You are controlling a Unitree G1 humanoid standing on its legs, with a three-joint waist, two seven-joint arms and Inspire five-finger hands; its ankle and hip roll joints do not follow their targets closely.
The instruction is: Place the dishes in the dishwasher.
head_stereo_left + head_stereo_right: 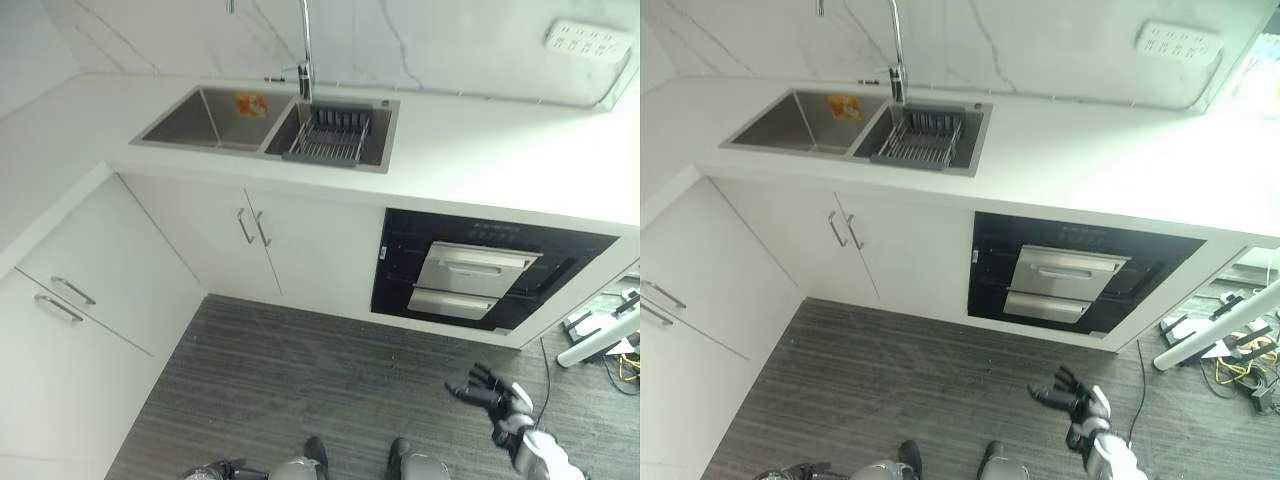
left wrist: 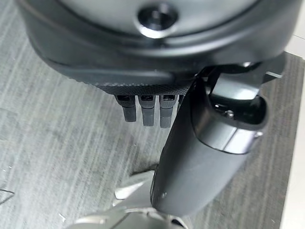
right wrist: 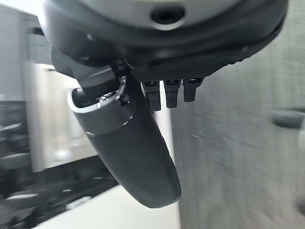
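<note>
I'm looking down at an L-shaped white tabletop [image 1: 480,150] running along a marbled wall. Set into it is a double steel sink [image 1: 215,118]; a grey dish rack [image 1: 332,135] is sitting in the sink's right basin, and no dishes are lying in it. A tall tap [image 1: 305,55] is rising just behind the divider between the two basins. On the left basin's back wall a small orange and yellow sticker [image 1: 250,103] is showing.

Below the tabletop, to the right of the sink, the black-fronted dishwasher [image 1: 480,270] is standing with its two steel drawers pushed in, shut. White cabinet doors [image 1: 250,235] with bar handles are sitting under the sink, and more white drawers [image 1: 70,295] are lining the side run on my left. A white power strip [image 1: 588,42] is hanging on the wall at the far right.

My right hand [image 1: 492,390] is hanging low over the grey striped floor [image 1: 300,380], in front of the dishwasher and well apart from it, fingers spread and loose, holding nothing. In its own wrist view the thumb [image 3: 128,148] is standing out straight and the fingers [image 3: 172,93] are pointing down relaxed.

My left hand [image 2: 147,102] is showing in its wrist view above the same floor, its fingers [image 2: 147,109] straight, its thumb [image 2: 200,162] extended, empty as well.
</note>
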